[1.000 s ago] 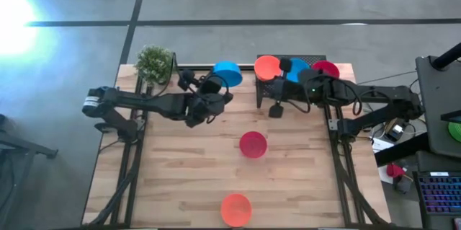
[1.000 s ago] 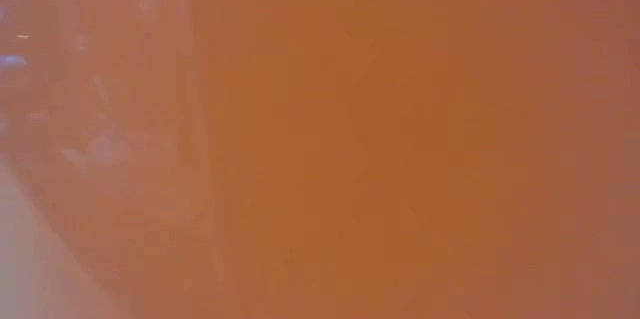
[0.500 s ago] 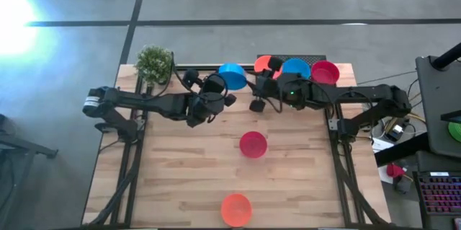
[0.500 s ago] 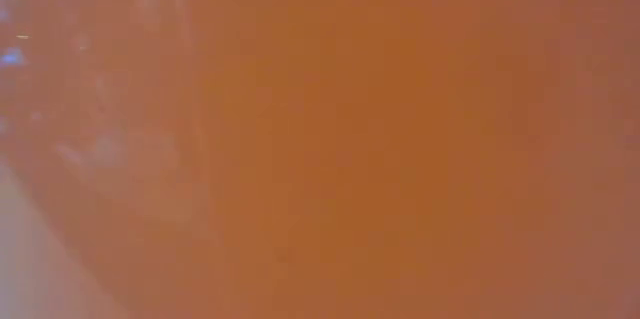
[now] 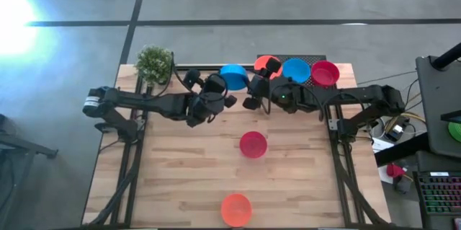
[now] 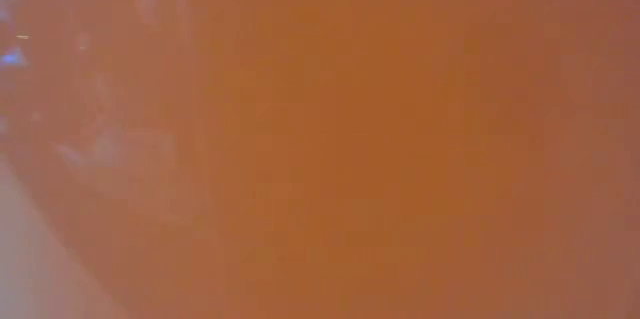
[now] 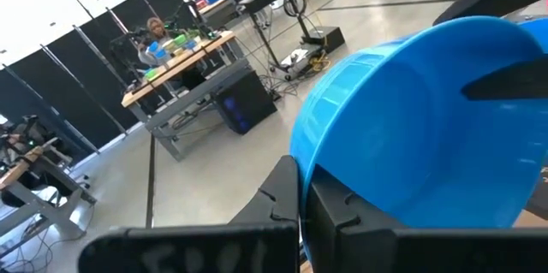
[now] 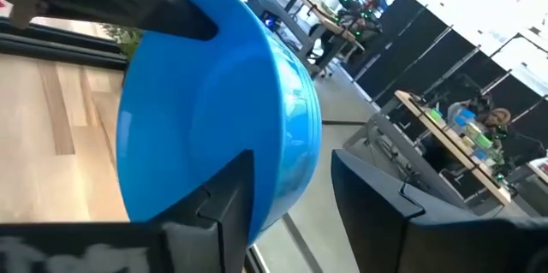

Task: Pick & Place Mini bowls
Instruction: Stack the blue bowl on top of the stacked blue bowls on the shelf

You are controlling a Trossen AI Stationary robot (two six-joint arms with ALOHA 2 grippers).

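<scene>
A blue mini bowl (image 5: 233, 76) hangs near the table's far edge, with my left gripper (image 5: 220, 86) shut on it. My right gripper (image 5: 251, 91) is open at the bowl's right side. One of its fingers (image 8: 224, 200) stands before the bowl's hollow and the other finger (image 8: 377, 200) outside the wall. On the black rack (image 5: 317, 60) at the back right sit an orange bowl (image 5: 265, 63), a blue bowl (image 5: 296, 70) and a red bowl (image 5: 325, 73). On the table lie a red bowl (image 5: 253, 144) and an orange bowl (image 5: 236, 209). My left gripper pinches the blue bowl's rim (image 7: 301, 163) between its two fingers, one on each face of the wall. The fingers come from the table's left. The bowl is tilted and stands out beyond the fingertips. My right gripper has the bowl's opposite rim (image 8: 291, 170) between its open fingers. Whether they touch it I cannot tell.
A small green potted plant (image 5: 154, 63) stands at the table's far left corner. An orange surface (image 6: 380, 139) fills the whole low view. Bare wood lies between the red bowl and the orange bowl and along the table's left half.
My right gripper has gone from the rack toward the table's left, up to the blue bowl that my left gripper holds. The orange bowl has stayed on the rack. My left gripper has carried the blue bowl a little toward the right.
</scene>
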